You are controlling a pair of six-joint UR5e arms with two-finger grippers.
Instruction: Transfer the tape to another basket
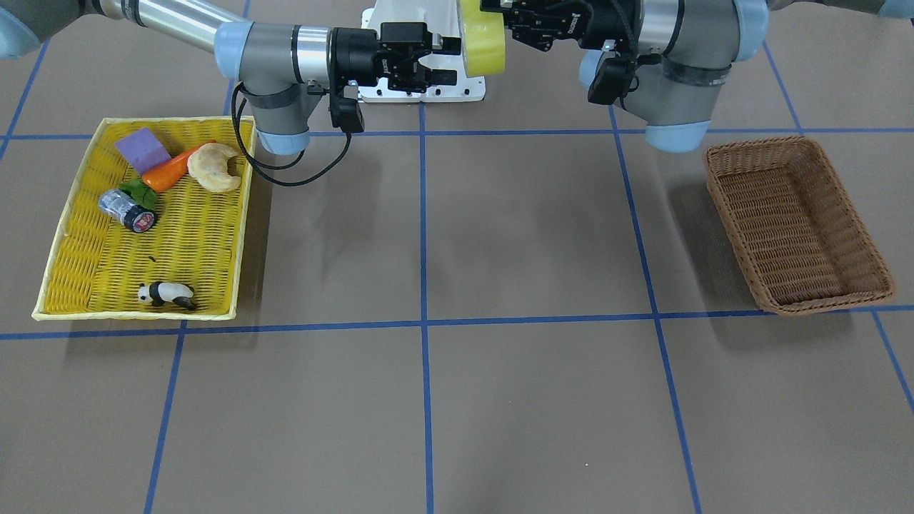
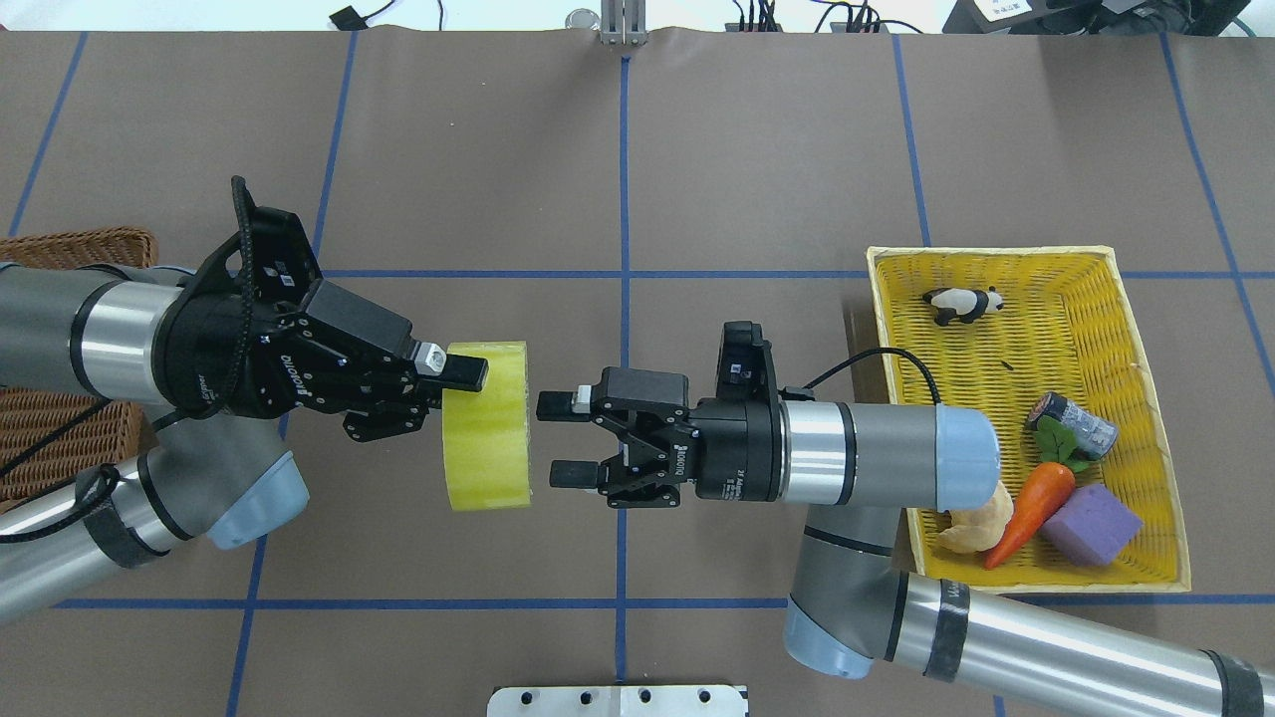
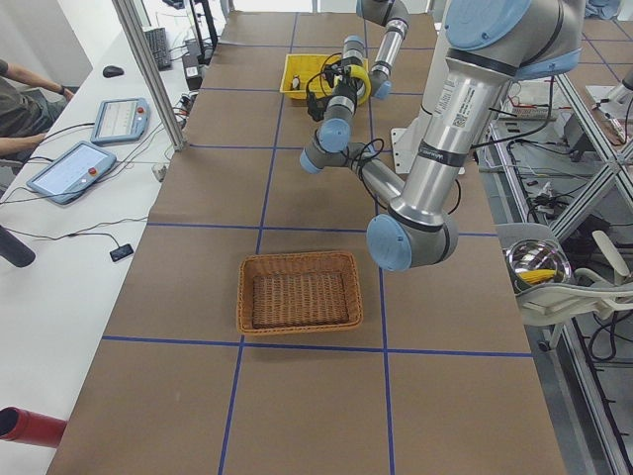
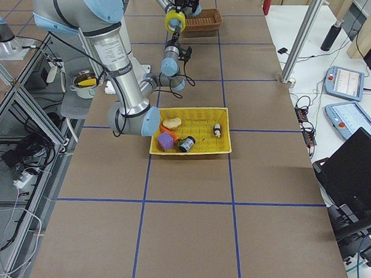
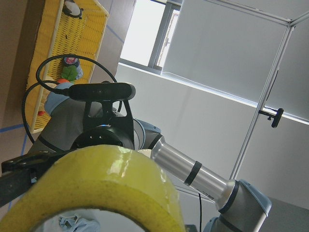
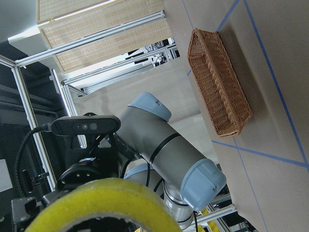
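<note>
The tape, a wide yellow roll, hangs in the air over the table's middle, on edge. My left gripper is shut on its rim, with one finger on the outside; the other finger is hidden. My right gripper faces the roll from the other side, open and a small gap away from it. In the front view the tape sits between both grippers. The brown wicker basket stands empty on my left side, partly hidden under my left arm in the overhead view.
A shallow yellow tray on my right holds a toy panda, a silver cylinder, a carrot, a purple block and a croissant. The robot's white base is behind the arms.
</note>
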